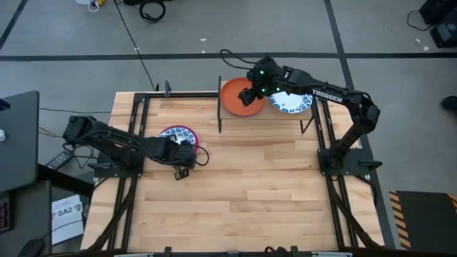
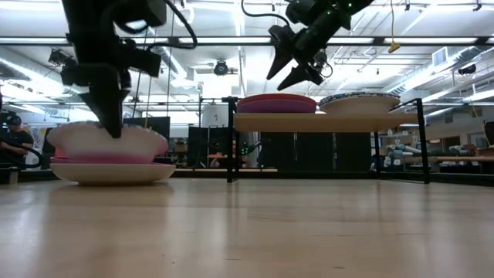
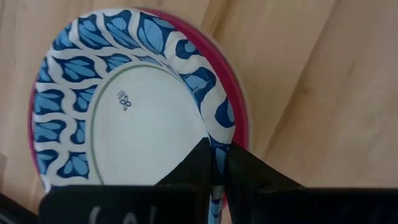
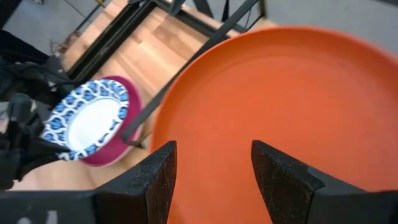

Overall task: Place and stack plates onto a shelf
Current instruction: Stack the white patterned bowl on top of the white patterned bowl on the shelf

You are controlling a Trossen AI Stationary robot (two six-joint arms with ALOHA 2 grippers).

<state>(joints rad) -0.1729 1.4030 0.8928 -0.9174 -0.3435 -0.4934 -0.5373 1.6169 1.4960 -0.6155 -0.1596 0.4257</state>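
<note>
A white plate with a blue patterned rim (image 3: 134,118) lies over a magenta plate (image 3: 239,106) at the table's left (image 1: 178,134). My left gripper (image 1: 184,154) is shut on the white plate's rim. On the shelf (image 2: 324,121) an orange plate (image 1: 239,98) lies on a purple one (image 2: 276,107). A second blue-rimmed plate (image 1: 291,103) rests beside them. My right gripper (image 4: 211,174) hovers open just above the orange plate (image 4: 280,93), touching nothing. My left gripper pinches the white plate's blue rim (image 3: 217,146) between its two fingers, one on the upper face and one outside under the edge. The fingers point steeply down at the plate's near-right edge. Whether the plate is clear of the magenta one below cannot be told.
Black frame rails (image 1: 136,121) run along the table's left and right sides. The shelf's thin black legs (image 2: 229,147) stand at the far middle. Bare wood (image 1: 250,185) spreads across the table's middle and near part.
</note>
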